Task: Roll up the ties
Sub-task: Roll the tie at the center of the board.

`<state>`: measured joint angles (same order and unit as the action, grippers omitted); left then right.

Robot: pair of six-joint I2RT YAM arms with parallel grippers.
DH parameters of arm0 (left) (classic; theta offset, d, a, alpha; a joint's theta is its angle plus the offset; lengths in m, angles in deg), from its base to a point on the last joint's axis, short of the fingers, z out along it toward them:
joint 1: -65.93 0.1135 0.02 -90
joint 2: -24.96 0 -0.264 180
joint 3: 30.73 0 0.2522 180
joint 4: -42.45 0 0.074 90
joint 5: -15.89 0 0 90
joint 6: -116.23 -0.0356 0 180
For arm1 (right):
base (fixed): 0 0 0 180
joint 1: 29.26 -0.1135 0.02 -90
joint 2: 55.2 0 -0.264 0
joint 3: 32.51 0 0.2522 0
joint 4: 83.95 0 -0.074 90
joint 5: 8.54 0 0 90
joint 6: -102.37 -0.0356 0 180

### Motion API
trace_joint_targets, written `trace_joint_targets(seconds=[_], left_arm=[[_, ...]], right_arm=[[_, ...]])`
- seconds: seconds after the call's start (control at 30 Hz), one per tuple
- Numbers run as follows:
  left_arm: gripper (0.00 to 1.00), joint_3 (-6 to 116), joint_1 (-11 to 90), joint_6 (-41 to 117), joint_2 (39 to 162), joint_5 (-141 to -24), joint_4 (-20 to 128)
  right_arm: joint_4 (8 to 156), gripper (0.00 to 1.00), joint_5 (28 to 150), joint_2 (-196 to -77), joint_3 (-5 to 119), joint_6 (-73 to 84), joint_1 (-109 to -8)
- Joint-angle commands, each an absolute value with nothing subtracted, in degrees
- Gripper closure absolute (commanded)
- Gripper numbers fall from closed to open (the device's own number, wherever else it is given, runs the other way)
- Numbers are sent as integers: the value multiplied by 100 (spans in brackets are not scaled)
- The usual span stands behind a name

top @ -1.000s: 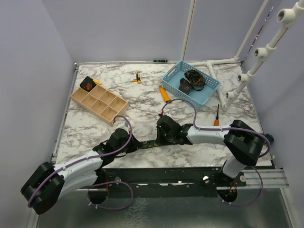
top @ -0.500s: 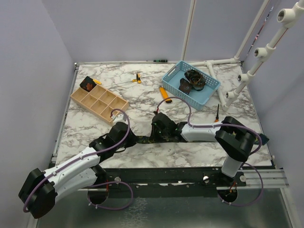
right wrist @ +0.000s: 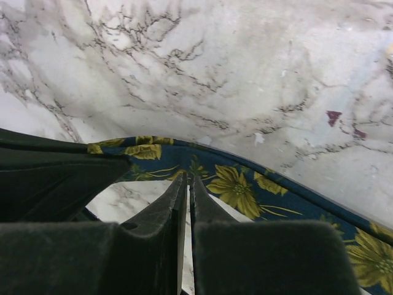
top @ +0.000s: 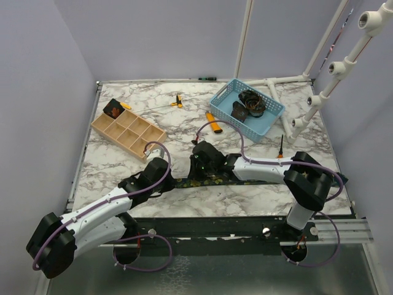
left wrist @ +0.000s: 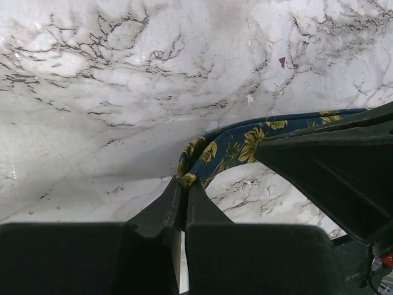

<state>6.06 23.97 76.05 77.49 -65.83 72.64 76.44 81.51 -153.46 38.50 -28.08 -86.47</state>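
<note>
Where the worktop (top: 184,132) extends beyond the right claw (right wrist: 186,179), a blue basket (top: 272,123) holds one coiled dark tie (top: 252,100) and, just beside it, a second dark piece (top: 239,112) too small to identify. Beyond the left claw (left wrist: 182,182), a wooden tray (top: 129,130) carries a dark coil with red-orange marks (top: 113,109) in its far-left corner compartment. The navy tie (top: 215,180), printed with yellow-green flowers, lies on the worktop and spans the gap between the two claws. The left claw is pressed together, pinching the tie's bunched end at its tips. The right claw is likewise pressed together, nipping the tie's near edge. In the top view, the arm of the right claw covers the tie's far portion. In each wrist view, a dark blurred body cuts the strip off on one side.
</note>
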Motion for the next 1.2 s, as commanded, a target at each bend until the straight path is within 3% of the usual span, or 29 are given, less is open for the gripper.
trace_joint_targets(seconds=[0.0,0.67,1.17], left_arm=[[100,733,2429,7509,7777,-6446,7360],[100,999,2427,7489,7667,-6653,7299],[100,1421,2256,7453,9075,-6872,6976]], right_arm=[[7774,91,8701,-15720,3980,-2699,-8714],[8325,93,9205,-16910,4180,-3127,-8721],[10403,100,9770,-17124,3550,-3584,-8714]])
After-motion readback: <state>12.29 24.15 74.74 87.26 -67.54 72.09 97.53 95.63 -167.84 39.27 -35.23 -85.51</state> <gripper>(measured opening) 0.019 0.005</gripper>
